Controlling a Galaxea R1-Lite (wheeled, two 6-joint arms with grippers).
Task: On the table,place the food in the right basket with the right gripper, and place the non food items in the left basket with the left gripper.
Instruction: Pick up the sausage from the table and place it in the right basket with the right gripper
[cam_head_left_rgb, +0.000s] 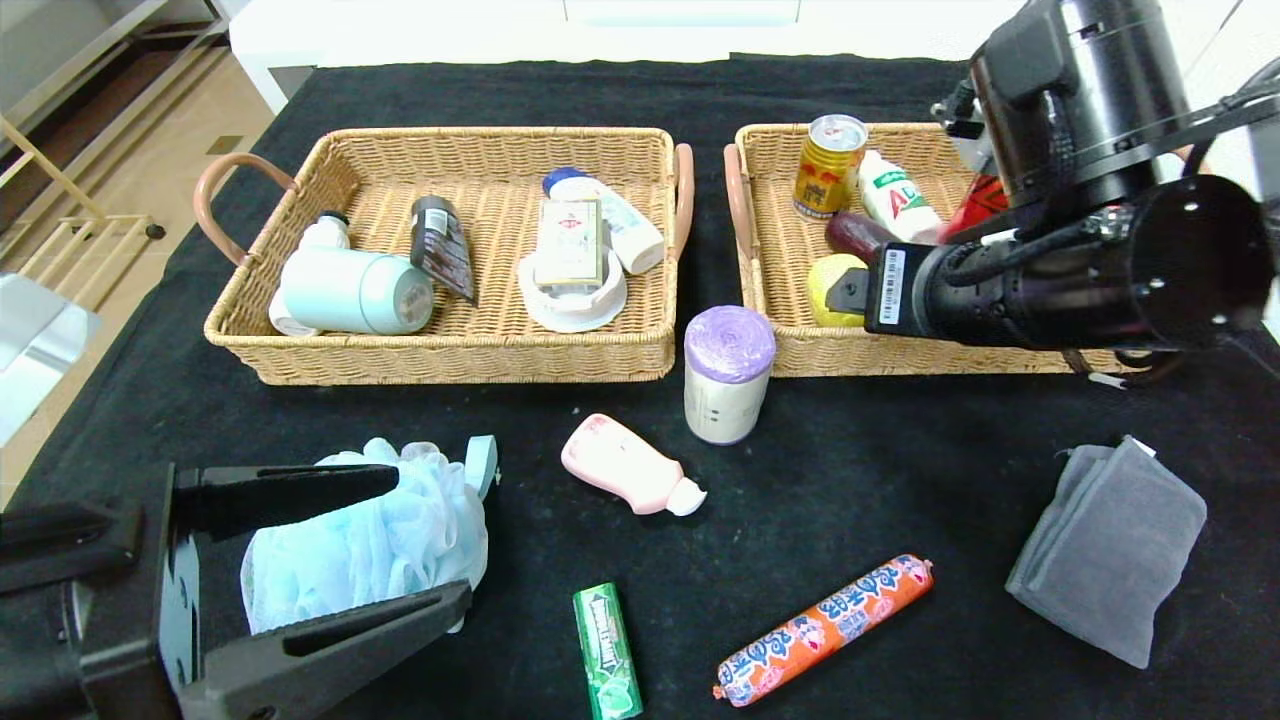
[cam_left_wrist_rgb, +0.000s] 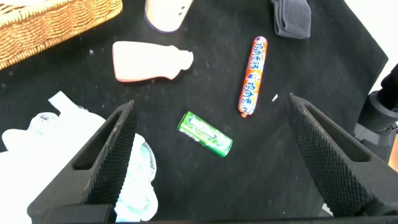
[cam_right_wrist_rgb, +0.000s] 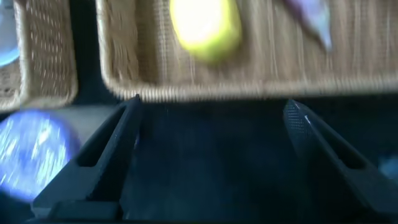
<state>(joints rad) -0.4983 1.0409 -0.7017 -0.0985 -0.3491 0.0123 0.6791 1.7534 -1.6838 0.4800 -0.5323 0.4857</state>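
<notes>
- Two woven wicker baskets sit side by side on the black cloth-draped table (cam_head_left_rgb: 900, 470); the right basket (cam_head_left_rgb: 765, 290) serves as the landmark for all that follows.
- Inside the right basket, by its near left corner, lies the yellow lemon (cam_head_left_rgb: 832, 285), touching nothing of the arm.
- The right gripper (cam_right_wrist_rgb: 211, 162) hangs just over the right basket's near rim, its fingers spread wide with nothing between them; the lemon shows beyond the rim in its wrist view.
- The white bag roll with a purple end (cam_head_left_rgb: 728, 372) stands upright just in front of the right basket's near left corner.
- The pink bottle with a white cap (cam_head_left_rgb: 630, 466) lies on its side, in front of the right basket and to its left, past the bag roll.
- The long orange printed-wrapper sausage (cam_head_left_rgb: 825, 630) lies well in front of the right basket, and the small green chewing-gum pack (cam_head_left_rgb: 606, 652) lies to the left of the sausage.
- The folded grey towel (cam_head_left_rgb: 1110, 550) lies in front of the right basket's right end, apart from it.
- The left gripper (cam_left_wrist_rgb: 208, 155) is far to the left of the right basket, near the table's front edge, fingers wide apart; the fluffy light-blue mesh bath pouf (cam_head_left_rgb: 370, 540) lies between them in the head view, not squeezed.
- The left basket (cam_head_left_rgb: 440, 355) stands just beside the right basket's left wall.
</notes>
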